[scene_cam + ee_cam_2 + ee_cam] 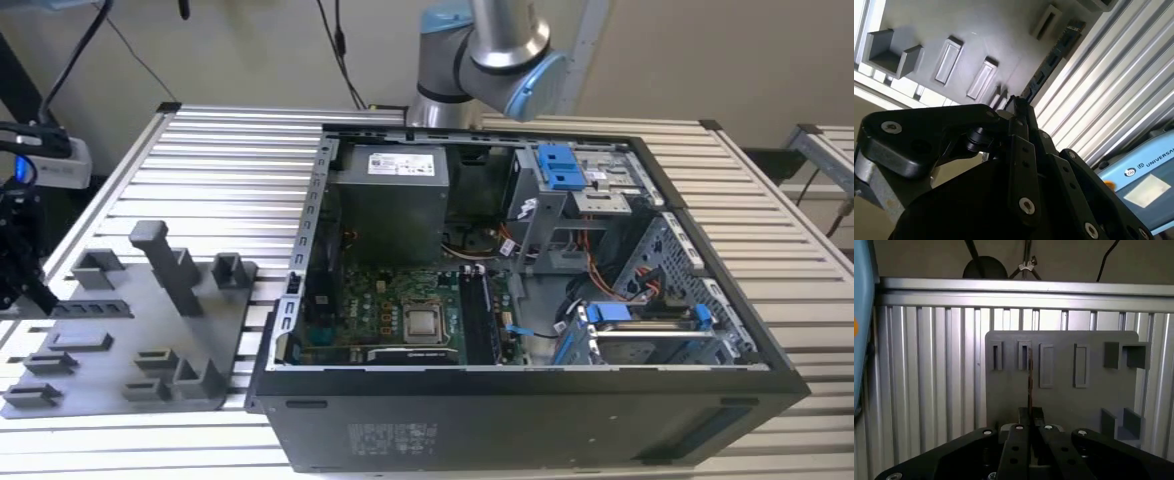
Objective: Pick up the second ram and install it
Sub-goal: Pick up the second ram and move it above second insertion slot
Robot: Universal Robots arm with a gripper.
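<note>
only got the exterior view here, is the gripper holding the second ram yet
observer: yes. In both wrist views the gripper is shut on the second ram, a thin dark stick pinched at one end.
operator: ok what's it over
observer: the grey fixture. In the first wrist view the stick shows edge-on in front of one of the narrow slots.

Claw (1030, 415) pinched tight on the second ram (1030, 380), fingers together.
</note>
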